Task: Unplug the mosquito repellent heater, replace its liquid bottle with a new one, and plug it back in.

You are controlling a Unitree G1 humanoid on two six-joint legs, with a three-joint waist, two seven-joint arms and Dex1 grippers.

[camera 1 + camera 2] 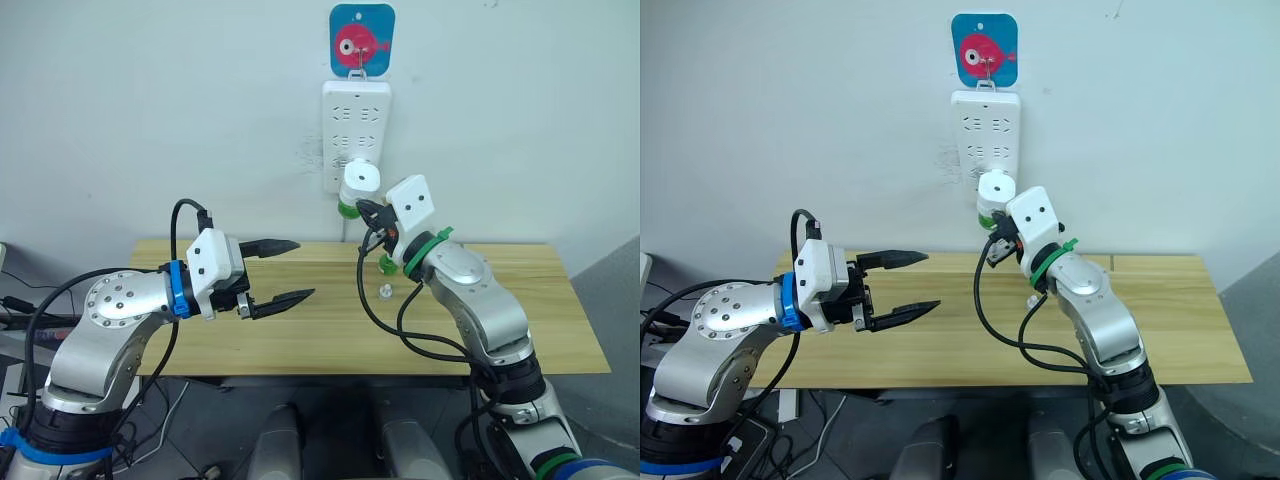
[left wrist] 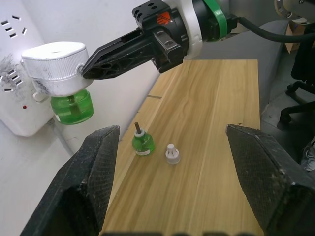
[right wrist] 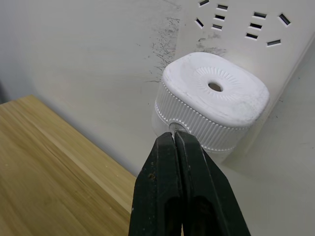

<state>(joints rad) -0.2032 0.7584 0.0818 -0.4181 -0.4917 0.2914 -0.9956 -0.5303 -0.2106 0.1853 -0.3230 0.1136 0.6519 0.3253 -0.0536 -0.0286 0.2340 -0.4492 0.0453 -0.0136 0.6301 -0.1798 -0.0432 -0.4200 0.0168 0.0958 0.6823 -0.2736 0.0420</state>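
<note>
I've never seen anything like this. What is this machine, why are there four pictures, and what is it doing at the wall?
It is a humanoid robot with two arms, each ending in a two-fingered black gripper. Two pictures come from cameras in its head, looking down over a wooden table. The other two come from cameras on its wrists, looking along the fingers.

On the wall hangs a white power strip. Plugged into it is a small white heater with a green bottle of liquid under it. The right gripper, fingers shut, touches the heater's side. The left gripper hangs open over the table, holding nothing.

On the table stand a second green bottle and a small clear cap.
</note>
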